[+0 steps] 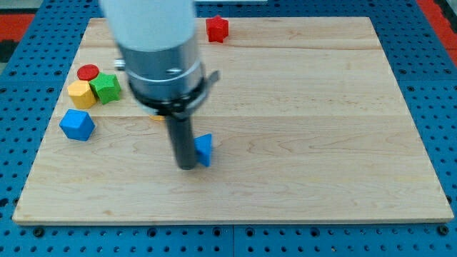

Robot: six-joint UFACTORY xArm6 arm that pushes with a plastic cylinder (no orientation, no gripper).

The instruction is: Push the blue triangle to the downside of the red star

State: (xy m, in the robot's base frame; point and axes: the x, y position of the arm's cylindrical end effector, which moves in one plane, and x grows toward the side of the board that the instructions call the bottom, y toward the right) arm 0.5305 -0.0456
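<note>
The blue triangle (205, 148) lies near the middle of the wooden board (300, 143), partly hidden by my rod. My tip (186, 167) rests on the board, touching the triangle's left side. The red star (217, 28) sits at the view's top edge of the board, far above the triangle and slightly to its right.
At the view's left stand a red cylinder (88, 71), a green block (107, 87), a yellow block (81, 94) and a blue cube (77, 124). A small orange piece (156, 117) peeks out beside the arm's grey body (153, 50).
</note>
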